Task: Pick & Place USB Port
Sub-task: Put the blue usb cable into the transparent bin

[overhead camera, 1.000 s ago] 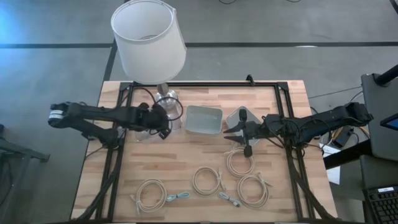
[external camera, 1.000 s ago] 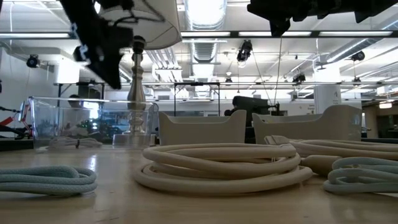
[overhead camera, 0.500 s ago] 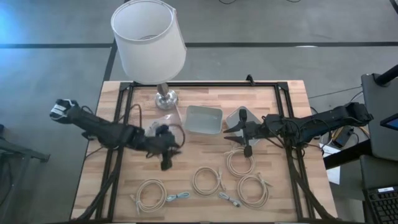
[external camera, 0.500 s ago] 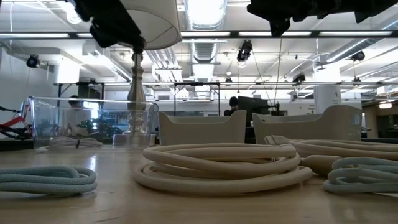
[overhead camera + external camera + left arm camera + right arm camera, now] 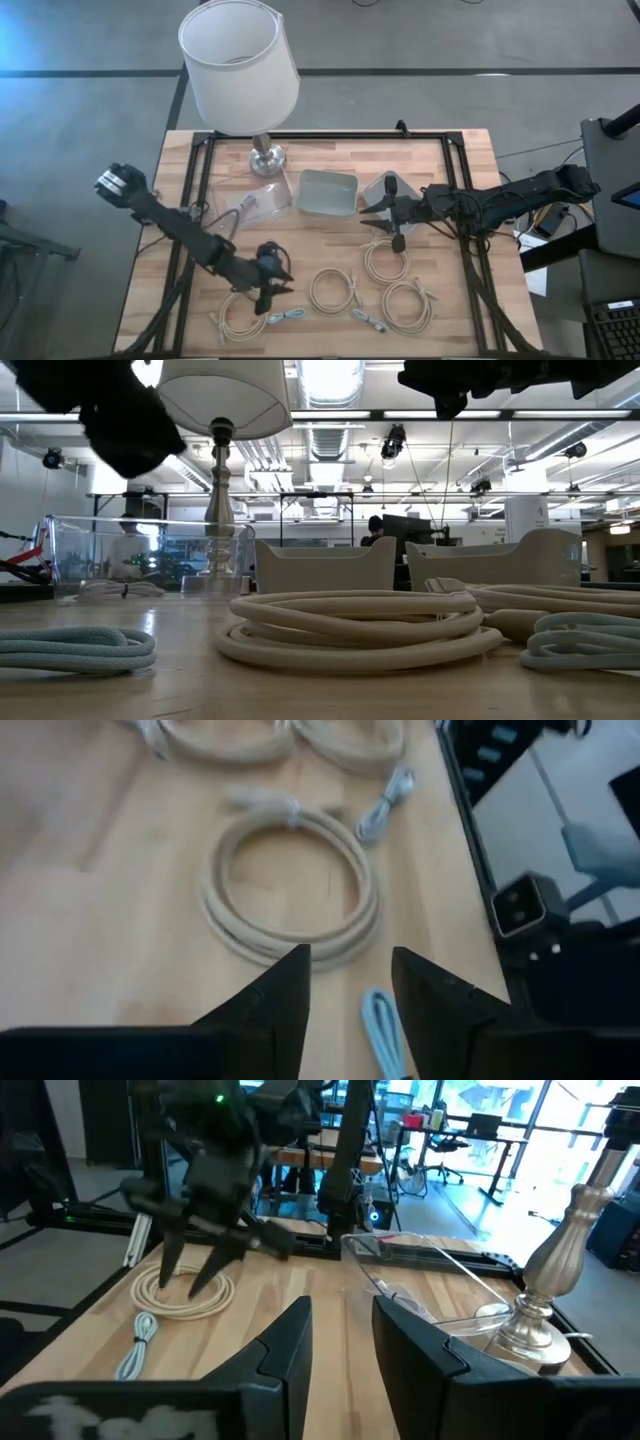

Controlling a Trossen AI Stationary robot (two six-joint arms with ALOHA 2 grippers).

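While the left gripper (image 5: 272, 290) hovers empty, fingers apart, over the coiled USB cable (image 5: 242, 312) at the desk's seven o'clock, approach is in hand; descent and closing follow; right gripper (image 5: 385, 224) waits, part-open

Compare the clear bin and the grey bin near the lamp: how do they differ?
The clear bin is see-through and holds a cable; the grey bin is opaque and looks empty. The clear bin sits left of the grey bin, nearer the left arm. Both are open-topped, on the table by the lamp.
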